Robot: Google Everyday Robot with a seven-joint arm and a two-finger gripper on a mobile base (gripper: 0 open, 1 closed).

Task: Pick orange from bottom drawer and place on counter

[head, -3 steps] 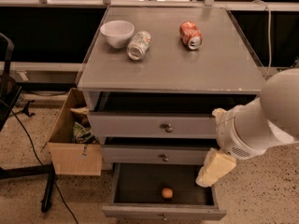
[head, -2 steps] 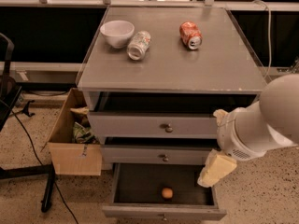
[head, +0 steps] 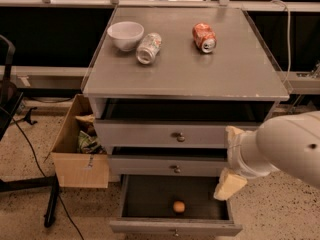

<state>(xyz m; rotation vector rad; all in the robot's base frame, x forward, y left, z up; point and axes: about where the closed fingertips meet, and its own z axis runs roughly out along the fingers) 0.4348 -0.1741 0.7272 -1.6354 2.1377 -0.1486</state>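
Note:
The orange (head: pixel 179 206) lies on the dark floor of the bottom drawer (head: pixel 175 228), which is pulled out, near its front middle. My gripper (head: pixel 229 184) hangs at the end of the white arm at the drawer's right side, above its right rim and to the right of the orange, a little higher than it. Nothing shows in its grasp. The counter (head: pixel 200 71) is the grey top of the cabinet, well above the gripper.
On the counter stand a white bowl (head: pixel 125 35), a silver can (head: pixel 148 47) on its side and a red-orange can (head: pixel 204 37) on its side. The two upper drawers stand slightly open. A cardboard box (head: pixel 80 149) sits left of the cabinet, with cables on the floor.
The white arm has sunk lower in the view. The gripper has moved down beside the open bottom drawer. The orange has not moved.

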